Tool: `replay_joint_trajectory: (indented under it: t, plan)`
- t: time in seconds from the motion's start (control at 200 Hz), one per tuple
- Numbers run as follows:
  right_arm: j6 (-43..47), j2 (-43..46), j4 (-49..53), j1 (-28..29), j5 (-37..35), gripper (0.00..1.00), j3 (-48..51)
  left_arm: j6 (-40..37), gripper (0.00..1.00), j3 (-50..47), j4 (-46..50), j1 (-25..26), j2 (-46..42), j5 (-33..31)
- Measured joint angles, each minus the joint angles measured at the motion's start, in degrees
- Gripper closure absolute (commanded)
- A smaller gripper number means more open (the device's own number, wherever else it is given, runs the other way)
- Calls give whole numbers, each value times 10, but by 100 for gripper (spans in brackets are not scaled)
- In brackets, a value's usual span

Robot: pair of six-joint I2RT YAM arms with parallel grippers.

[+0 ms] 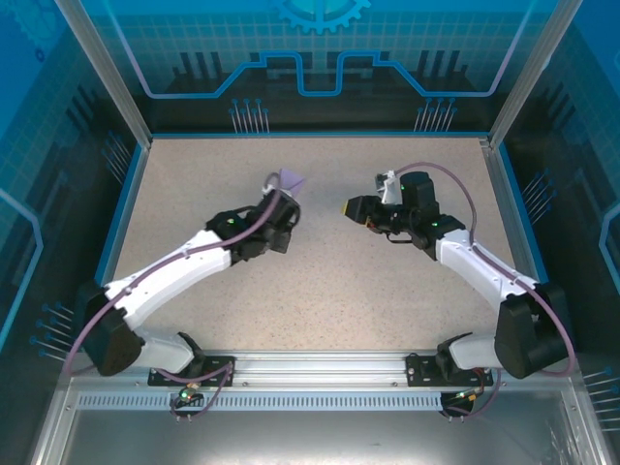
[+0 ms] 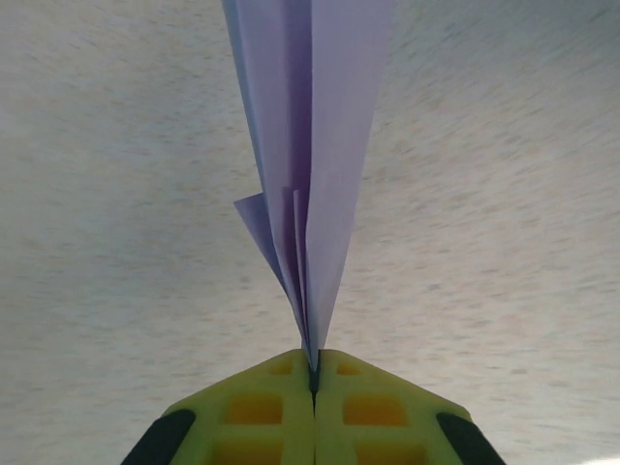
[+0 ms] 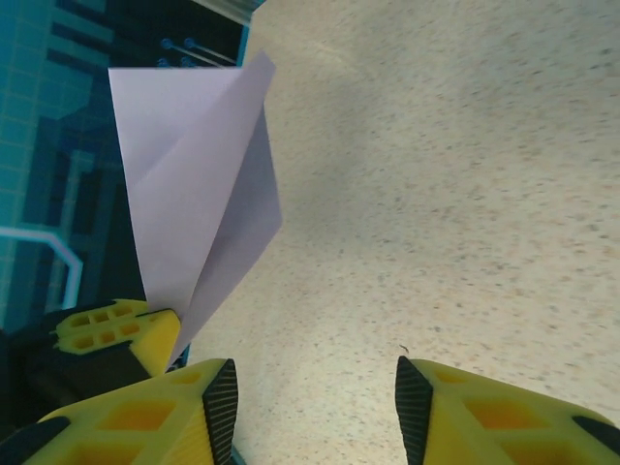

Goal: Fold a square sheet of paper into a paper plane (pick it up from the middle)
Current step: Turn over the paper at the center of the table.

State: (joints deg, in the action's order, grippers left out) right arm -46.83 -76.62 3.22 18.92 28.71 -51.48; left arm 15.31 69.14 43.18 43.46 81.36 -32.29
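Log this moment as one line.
left gripper: shut on paper plane | right gripper: open, empty, facing paper plane | paper plane: folded, pinched at one end

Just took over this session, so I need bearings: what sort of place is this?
Probably an enclosed robot work cell: speckled tabletop, aluminium frame posts, blue circuit-print wall panels.
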Motion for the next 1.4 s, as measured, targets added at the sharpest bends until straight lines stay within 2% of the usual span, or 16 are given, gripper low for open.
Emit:
replay_joint_trajectory:
  t: [0.17, 0.28, 0.485, 0.64, 0.83, 0.985, 1.18, 1.316, 1.401]
  plan:
    - [29, 22, 39, -38, -1, 49, 1, -51, 94, 28, 30, 89, 116, -156]
    - [42, 33, 47, -62, 3, 49, 8, -68, 94, 35, 36, 134, 196, -221]
    - [57, 37, 65, -95, 17, 49, 32, -80, 93, 43, 41, 197, 306, -282]
    - [66, 37, 68, -96, 29, 49, 34, -79, 85, 52, 38, 233, 360, -293]
    - [68, 27, 61, -96, 43, 50, 36, -78, 71, 52, 31, 250, 372, -282]
    - [66, 5, 54, -92, 48, 53, 37, -77, 59, 40, 5, 250, 366, -236]
    - [61, -37, 42, -55, 49, 54, 34, -76, 39, 3, -29, 249, 297, -136]
    - [60, -64, 45, -22, 47, 55, 23, -77, 31, -6, -48, 240, 230, -50]
    - [59, -75, 45, -5, 43, 56, 9, -72, 30, -12, -50, 231, 190, 2]
